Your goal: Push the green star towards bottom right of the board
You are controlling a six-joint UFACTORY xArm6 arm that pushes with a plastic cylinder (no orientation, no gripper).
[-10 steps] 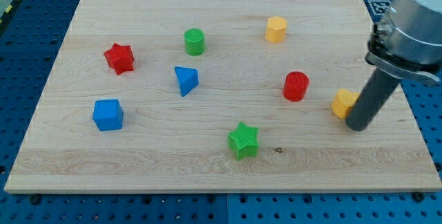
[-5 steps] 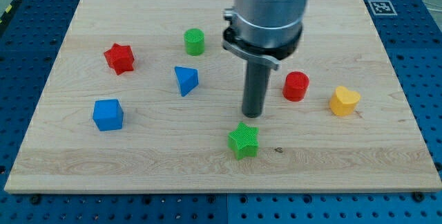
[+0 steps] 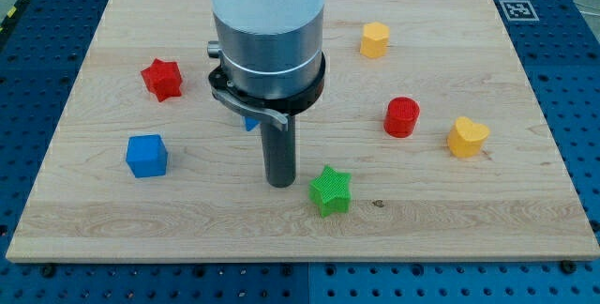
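Observation:
The green star (image 3: pixel 331 190) lies on the wooden board (image 3: pixel 450 210), below the middle. My tip (image 3: pixel 279 182) rests on the board just to the view's left of the star, slightly above its centre, with a small gap to it. The arm's body hides the green cylinder and most of the blue triangle (image 3: pixel 249 123).
A red star (image 3: pixel 161 78) and a blue cube (image 3: pixel 147 155) lie at the view's left. A yellow hexagonal block (image 3: pixel 375 38) is at the top right. A red cylinder (image 3: pixel 402 116) and a yellow heart-shaped block (image 3: pixel 467 137) are at the right.
My tip has swept from the right side, near the yellow heart block, leftward across the board, and now stands left of the green star. No block has visibly moved.

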